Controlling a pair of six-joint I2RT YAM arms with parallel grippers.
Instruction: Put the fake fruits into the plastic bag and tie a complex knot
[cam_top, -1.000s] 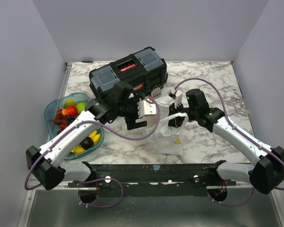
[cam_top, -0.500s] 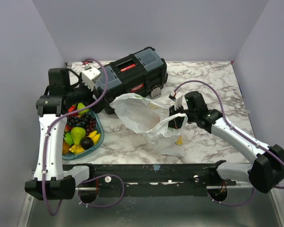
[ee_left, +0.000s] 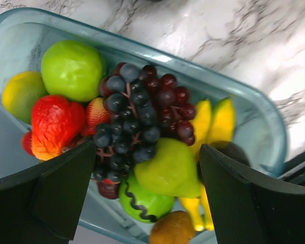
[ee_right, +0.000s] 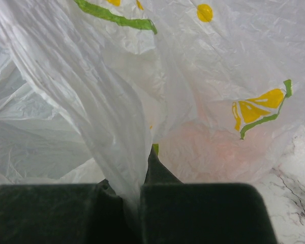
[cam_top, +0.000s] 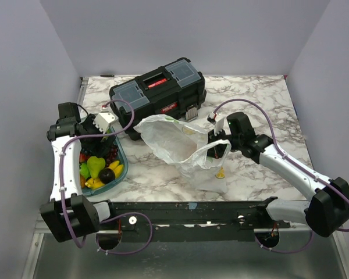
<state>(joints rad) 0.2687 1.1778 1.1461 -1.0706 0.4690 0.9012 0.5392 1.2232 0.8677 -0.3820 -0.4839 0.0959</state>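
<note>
The fake fruits lie heaped in a teal tray at the left. Up close I make out a green apple, dark grapes, a red strawberry, yellow bananas and a green pear. My left gripper hangs open over them, its fingers either side of the pear, touching nothing. The plastic bag lies crumpled mid-table. My right gripper is shut on its edge, the film pinched between the jaws. A pale orange shape shows through the film.
A black toolbox with grey-blue lids stands behind the bag, close to the tray's far end. The left arm's purple cable loops toward the toolbox. Marble tabletop lies bare at the back right. Walls close in on both sides.
The left arm has swung from the bag in the middle back to the tray and dropped lower over the fruits. The bag now lies spread out. The right gripper has not moved.
</note>
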